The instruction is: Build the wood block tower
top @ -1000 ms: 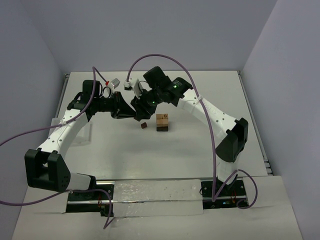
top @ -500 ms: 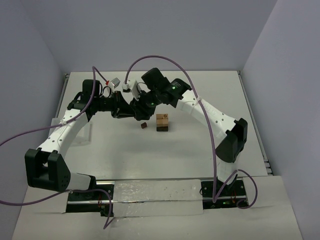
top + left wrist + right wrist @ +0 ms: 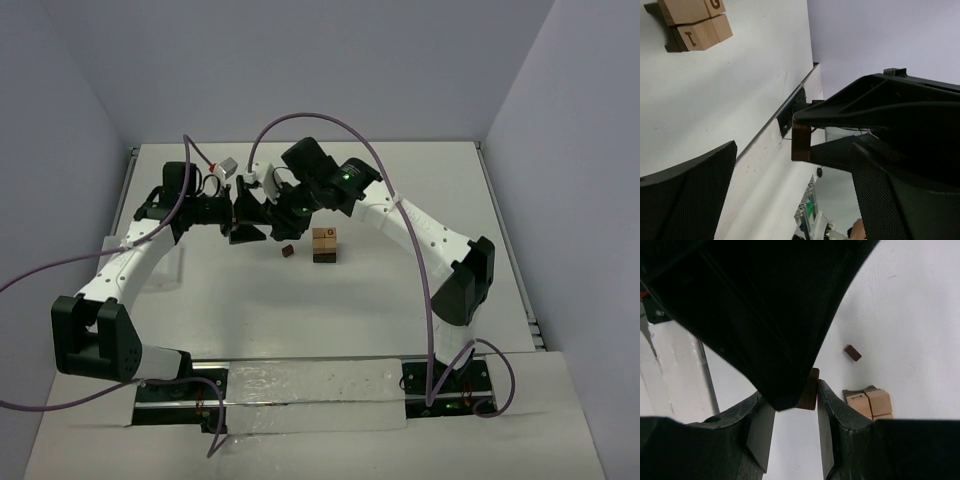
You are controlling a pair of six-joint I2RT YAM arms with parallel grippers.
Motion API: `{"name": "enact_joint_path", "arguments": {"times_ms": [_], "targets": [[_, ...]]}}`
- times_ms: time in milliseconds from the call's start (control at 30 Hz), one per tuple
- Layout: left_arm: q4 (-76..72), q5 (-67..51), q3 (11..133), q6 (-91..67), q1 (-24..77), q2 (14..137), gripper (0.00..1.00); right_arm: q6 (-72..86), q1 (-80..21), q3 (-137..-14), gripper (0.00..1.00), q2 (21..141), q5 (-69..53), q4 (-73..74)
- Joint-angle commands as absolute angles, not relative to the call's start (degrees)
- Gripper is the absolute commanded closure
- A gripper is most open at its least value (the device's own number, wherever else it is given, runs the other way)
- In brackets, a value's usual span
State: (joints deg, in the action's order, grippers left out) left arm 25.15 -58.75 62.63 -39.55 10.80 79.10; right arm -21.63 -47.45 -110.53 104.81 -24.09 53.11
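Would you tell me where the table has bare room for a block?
Bare: the table between the block stack and the near edge, and right of the stack. Crowded: left of it, where the loose dark block lies and the left claw meets the right claw.

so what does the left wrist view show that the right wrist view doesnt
Only left wrist: the left claw standing wide open, and legible letters G and T on the stack of light tan wooden blocks. Only right wrist: a loose small dark brown wooden block lying alone on the white table. Both: the tan stack, and the second dark brown wooden block pinched in the right claw.
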Motion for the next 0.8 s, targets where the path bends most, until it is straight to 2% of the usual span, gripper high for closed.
{"name": "enact_joint_path", "arguments": {"times_ms": [0, 67, 267, 467, 767], "targets": [[27.11, -61.36, 64.57, -28.40, 7.66, 79.56, 0.01, -28.07, -46.09, -109.91, 0.95, 102.26, -22.98, 57.11], [30.78, -62.23, 65.70, -23.49, 4.77, 80.64, 0.01, -31.29, -44.38, -109.12, 1.00, 102.12, -22.52, 58.92], [37.32, -53.73, 69.08, -13.44, 2.01, 82.07, 0.01, -43.92, -40.56, -110.82, 1.00, 105.89, -22.19, 68.22], [37.20, -53.21, 69.75, -11.02, 0.42, 81.55, 0.01, -52.72, -38.92, -113.86, 1.00, 111.59, -19.70, 73.59], [38.63, -52.61, 72.56, -10.02, -3.35, 83.62, 0.01, -55.39, -38.27, -110.70, 0.99, 113.63, -17.89, 68.67]]}}
